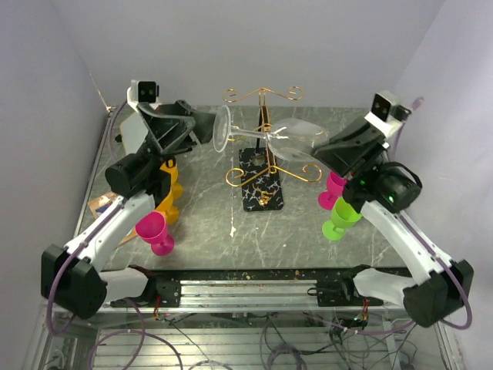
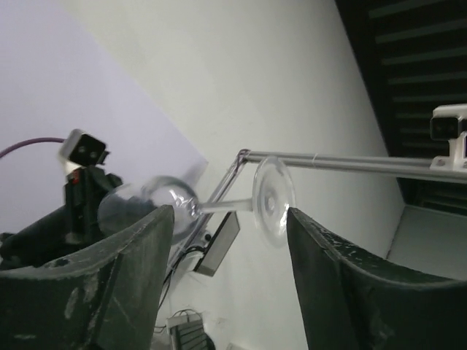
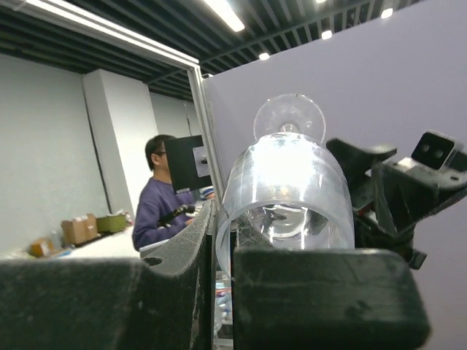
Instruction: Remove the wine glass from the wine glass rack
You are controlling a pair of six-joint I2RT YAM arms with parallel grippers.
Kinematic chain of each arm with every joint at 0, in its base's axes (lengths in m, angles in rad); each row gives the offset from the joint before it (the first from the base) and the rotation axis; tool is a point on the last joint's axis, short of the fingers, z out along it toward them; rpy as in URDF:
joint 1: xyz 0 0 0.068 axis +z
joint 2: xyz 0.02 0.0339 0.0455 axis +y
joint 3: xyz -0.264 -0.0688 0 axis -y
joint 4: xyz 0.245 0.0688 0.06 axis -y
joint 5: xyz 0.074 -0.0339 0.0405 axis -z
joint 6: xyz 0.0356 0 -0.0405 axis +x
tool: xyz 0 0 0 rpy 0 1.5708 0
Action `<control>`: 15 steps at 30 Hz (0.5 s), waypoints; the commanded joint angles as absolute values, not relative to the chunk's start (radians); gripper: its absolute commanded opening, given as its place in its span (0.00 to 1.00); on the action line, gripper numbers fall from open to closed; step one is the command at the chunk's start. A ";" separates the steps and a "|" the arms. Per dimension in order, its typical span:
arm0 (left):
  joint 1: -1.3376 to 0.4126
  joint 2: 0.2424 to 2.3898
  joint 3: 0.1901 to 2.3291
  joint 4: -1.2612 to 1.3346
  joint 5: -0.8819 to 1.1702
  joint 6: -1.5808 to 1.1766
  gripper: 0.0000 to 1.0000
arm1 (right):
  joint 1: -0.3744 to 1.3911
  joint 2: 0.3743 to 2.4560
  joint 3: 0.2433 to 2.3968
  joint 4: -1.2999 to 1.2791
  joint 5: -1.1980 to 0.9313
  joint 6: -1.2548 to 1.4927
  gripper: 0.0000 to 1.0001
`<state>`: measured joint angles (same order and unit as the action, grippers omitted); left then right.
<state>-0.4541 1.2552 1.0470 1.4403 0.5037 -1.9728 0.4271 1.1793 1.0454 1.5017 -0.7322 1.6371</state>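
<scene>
I am pinching the bowl's wall of the wine glass in my closed right gripper, my left gripper is standing spread around its foot, and the glass is lying level above the wine glass rack, foot pointing left, mouth right.

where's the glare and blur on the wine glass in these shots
Right wrist view: bright glare washes out the wine glass bowl; left wrist view: its bowl looks smeared, the foot sharper; top view: evenly lit, the glass faint against the table.
</scene>
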 commanded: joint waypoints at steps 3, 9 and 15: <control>-0.453 1.063 0.929 1.151 0.576 -1.651 0.81 | 0.430 0.970 0.993 1.208 -0.711 1.401 0.00; -0.453 0.901 0.944 0.516 0.535 -1.236 0.87 | 0.430 0.754 1.017 0.405 -0.799 0.932 0.00; -0.453 0.856 1.228 -0.290 0.284 -0.703 0.89 | 0.430 0.646 1.104 -0.203 -0.907 0.562 0.00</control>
<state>-0.4541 0.8894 1.0672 0.3233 0.4881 -1.1347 0.4282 0.6865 1.0348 0.3252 -0.8192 0.8963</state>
